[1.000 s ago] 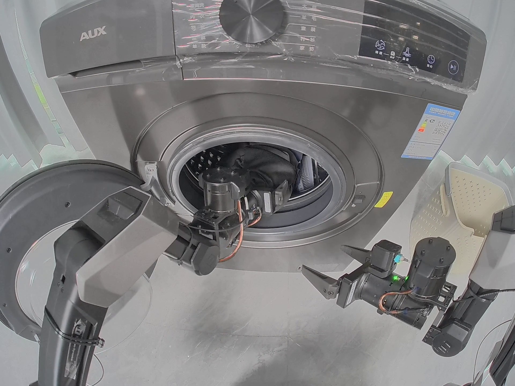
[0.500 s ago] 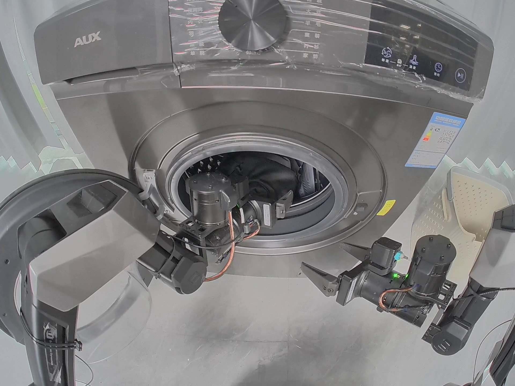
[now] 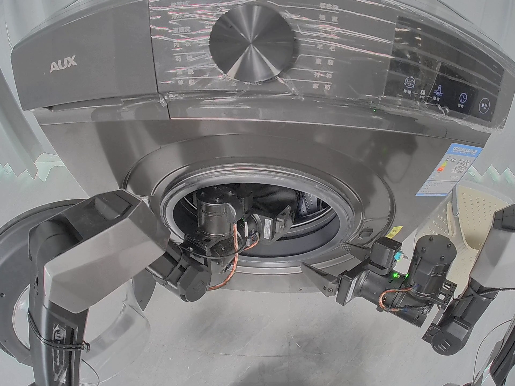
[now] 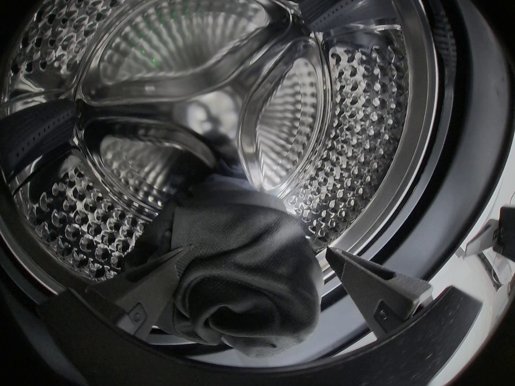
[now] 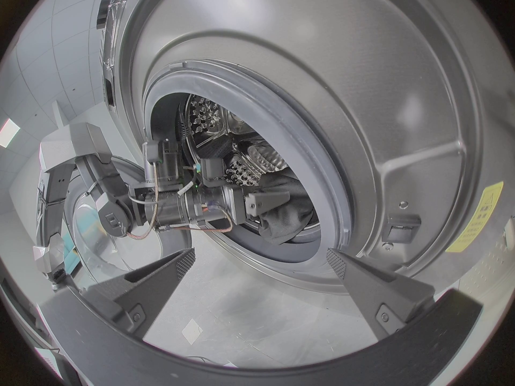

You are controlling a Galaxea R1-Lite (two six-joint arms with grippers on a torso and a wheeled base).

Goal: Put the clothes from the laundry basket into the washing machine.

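Logged left gripper (image 4: 255, 252) inside washing machine (image 3: 107, 81), spread wide, clamping nothing | saw dark garment (image 4: 252, 290) bunched at drum (image 4: 348, 108) front lip | noted right gripper (image 3: 322, 257) agape, empty, below opening | judged risk: finger snag on withdrawal could have dragged garment out.

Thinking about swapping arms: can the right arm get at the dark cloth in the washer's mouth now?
Probably yes, though tight. The cloth lies at the front edge of the drum, and the right arm's open fingers face it from outside. The left arm's open fingers straddle it, crowding the way.
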